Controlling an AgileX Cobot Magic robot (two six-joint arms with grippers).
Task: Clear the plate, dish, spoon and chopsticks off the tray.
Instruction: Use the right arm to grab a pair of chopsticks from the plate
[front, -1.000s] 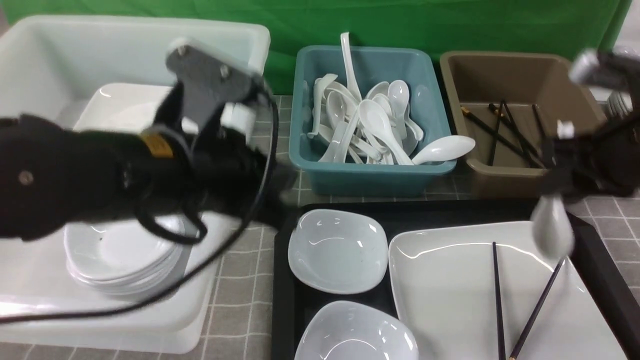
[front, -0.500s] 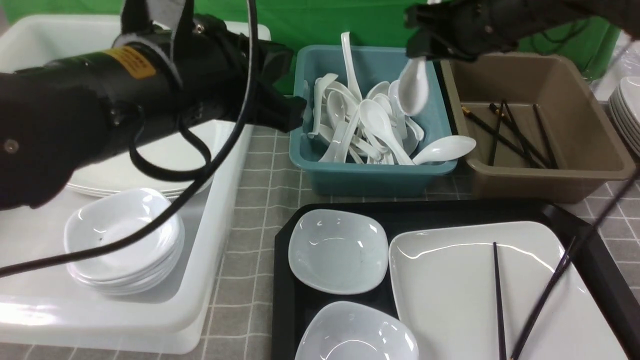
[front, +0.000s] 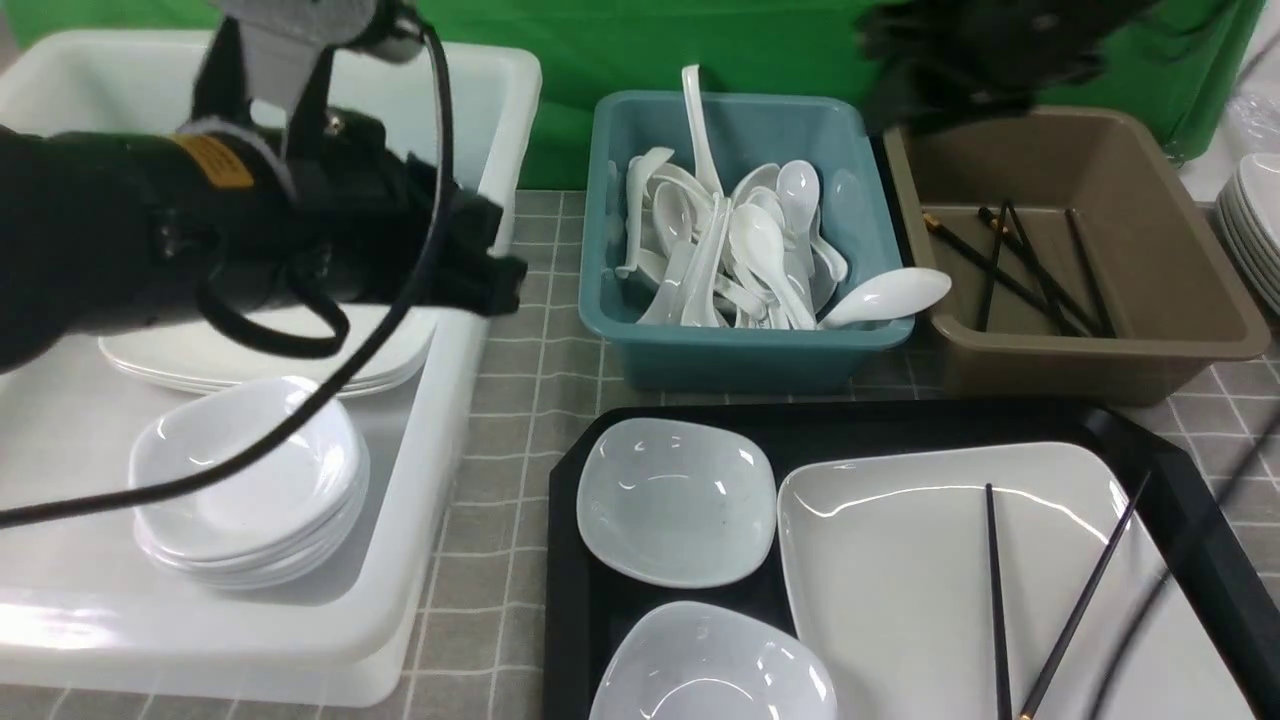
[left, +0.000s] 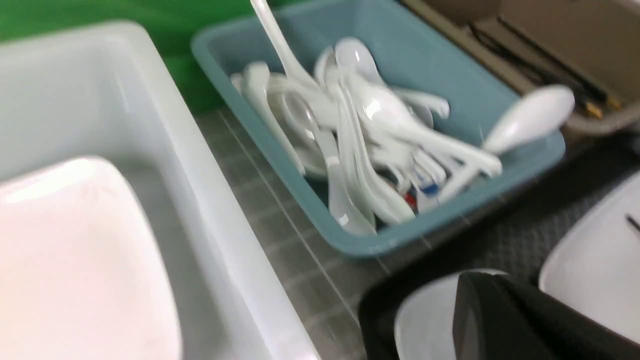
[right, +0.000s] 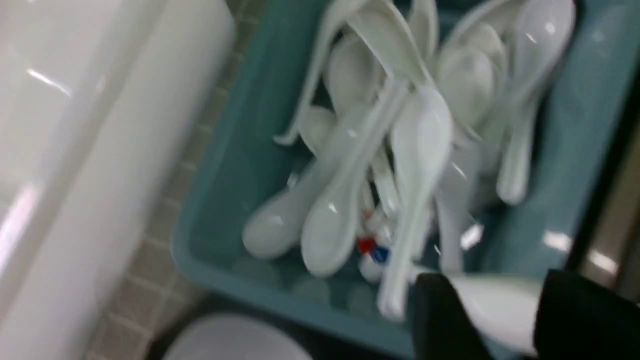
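Since half a second ago, right gripper (front: 960, 70) gone from above the far edge of the teal tub (front: 740, 360); hangs now as a dark blur by the far-left corner of the brown tub (front: 1040, 370). Spoon (right: 495, 310), dangling below it then, now among the others in the teal tub; from the right wrist, a white shape between the parted fingers (right: 440, 320), at the teal tub's near rim; only lying there beyond them. Left gripper (front: 505, 280) drawn back from the teal tub too, over the right wall of the white tub (front: 455, 380), clenched on nothing. On the tray (front: 880, 425): plate (front: 900, 600) filling the right side, chopsticks (front: 995, 600) lying on it toward its right edge, ends closing in toward the near edge; small dish (front: 675, 500) at the far-left corner, second dish (front: 710, 670) at the near-left corner.
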